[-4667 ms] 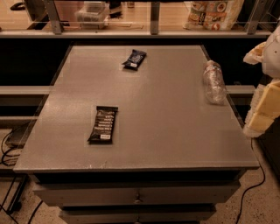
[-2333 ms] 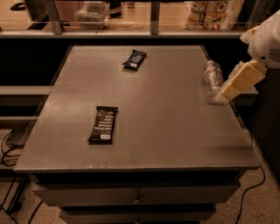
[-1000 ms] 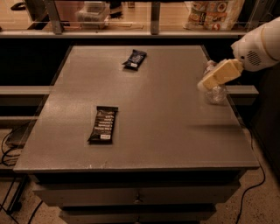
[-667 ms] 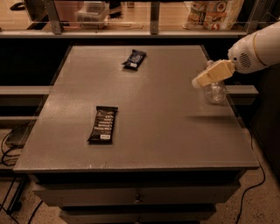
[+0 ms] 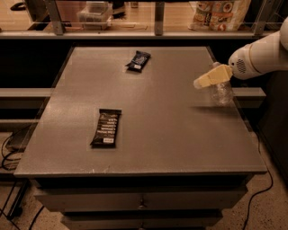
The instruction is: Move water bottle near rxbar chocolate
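Note:
The water bottle (image 5: 222, 91) lies on the grey table (image 5: 171, 130) near its right edge, clear and crinkly; its upper part is hidden behind my gripper. The rxbar chocolate (image 5: 106, 128) is a long black wrapper with white lettering, lying at the table's left front. My gripper (image 5: 208, 78), with pale yellow fingers on a white arm, reaches in from the right and hovers just above and left of the bottle, overlapping its top.
A shorter shiny black packet (image 5: 138, 60) lies at the table's far middle. Behind the table runs a shelf with a railing (image 5: 155, 18), a clear container (image 5: 93, 11) and printed bags (image 5: 218, 9). Drawers (image 5: 139, 202) are below the table front. Cables (image 5: 9, 148) hang at the left.
My gripper came in from the table's right, moved left and down, and now sits over the water bottle's top. The bottle and both bars have not moved.

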Action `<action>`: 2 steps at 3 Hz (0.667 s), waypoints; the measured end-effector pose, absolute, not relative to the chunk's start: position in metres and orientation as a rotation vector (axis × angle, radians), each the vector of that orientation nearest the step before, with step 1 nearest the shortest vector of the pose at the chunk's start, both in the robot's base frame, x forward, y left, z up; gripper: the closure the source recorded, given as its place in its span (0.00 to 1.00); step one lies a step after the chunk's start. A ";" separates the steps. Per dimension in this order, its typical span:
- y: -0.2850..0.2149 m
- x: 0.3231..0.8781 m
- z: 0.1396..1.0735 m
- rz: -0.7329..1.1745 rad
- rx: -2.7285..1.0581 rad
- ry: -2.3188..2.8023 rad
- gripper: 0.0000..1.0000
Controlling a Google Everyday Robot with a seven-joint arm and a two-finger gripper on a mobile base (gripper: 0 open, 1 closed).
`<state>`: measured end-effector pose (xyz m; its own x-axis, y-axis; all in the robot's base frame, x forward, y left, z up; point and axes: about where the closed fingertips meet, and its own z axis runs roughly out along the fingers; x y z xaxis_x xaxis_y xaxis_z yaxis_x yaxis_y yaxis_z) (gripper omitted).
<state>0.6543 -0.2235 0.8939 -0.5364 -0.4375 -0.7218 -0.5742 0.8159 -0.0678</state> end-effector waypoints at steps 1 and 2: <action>-0.237 0.657 0.874 0.214 -0.678 2.284 0.18; -0.244 0.655 0.863 0.201 -0.654 2.324 0.42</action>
<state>0.6548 -0.2436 0.8631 -0.6248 -0.3991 -0.6711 -0.5085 0.8602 -0.0382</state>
